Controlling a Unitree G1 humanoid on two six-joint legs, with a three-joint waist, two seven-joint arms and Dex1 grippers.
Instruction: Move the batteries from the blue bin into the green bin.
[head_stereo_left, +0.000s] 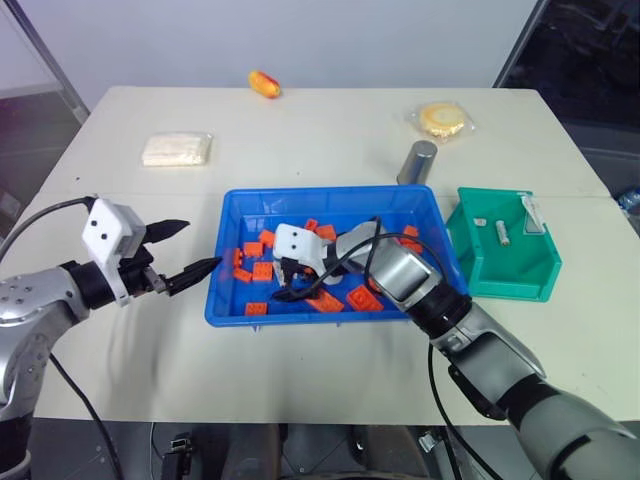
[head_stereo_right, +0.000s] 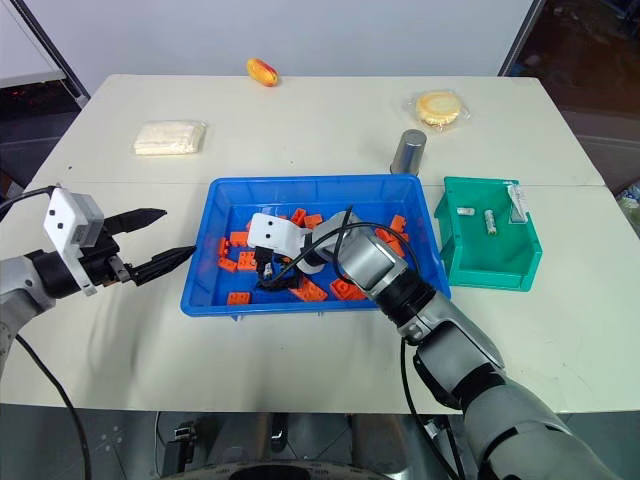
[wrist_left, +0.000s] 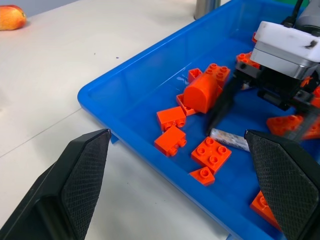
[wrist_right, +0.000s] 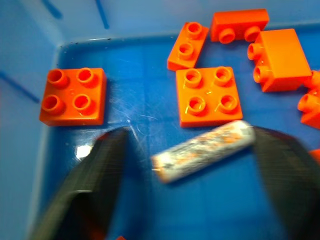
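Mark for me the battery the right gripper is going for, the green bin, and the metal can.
battery (wrist_right: 202, 150), right wrist view, middle of its silver body.
green bin (head_stereo_left: 505, 272), left eye view, sloped front wall.
metal can (head_stereo_left: 417, 163), left eye view, side of the grey cylinder.

The blue bin (wrist_right: 30, 150) is glossy, scuffed plastic. A battery (wrist_right: 202, 150) looks dull mottled metal. The fingers (wrist_left: 82, 175) have matt, finely textured black pads.

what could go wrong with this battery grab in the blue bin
The right gripper straddles a battery with fingers not yet touching it; being round and lying slantwise between them, it could roll or pivot out as they close. An orange brick touches its far side and may get nudged or pinched along.
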